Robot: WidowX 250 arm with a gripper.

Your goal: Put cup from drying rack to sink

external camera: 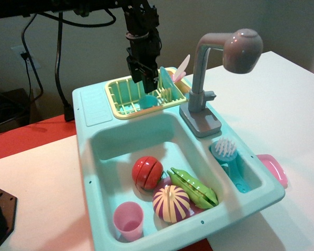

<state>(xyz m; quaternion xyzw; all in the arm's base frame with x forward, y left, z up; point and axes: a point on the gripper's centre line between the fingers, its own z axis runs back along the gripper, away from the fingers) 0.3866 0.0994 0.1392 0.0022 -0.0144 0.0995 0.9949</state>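
The translucent blue-teal cup (pixel 149 101) sits in the pale yellow drying rack (pixel 123 99) at the back of the toy unit, near the rack's front right. My black gripper (pixel 146 83) hangs straight down just above the cup, its fingertips close to the cup's rim. The jaws look slightly apart and hold nothing. The light turquoise sink (pixel 102 144) lies in front of the rack, with its grey faucet (pixel 220 63) at the right.
In the basin lie a red tomato (pixel 147 173), a green pea pod (pixel 193 188), a striped purple-yellow ball (pixel 171 203) and a pink cup (pixel 129 219). A teal plate (pixel 166 79) and a pink item (pixel 181 68) stand in the rack. A brush (pixel 225 150) fills the side compartment.
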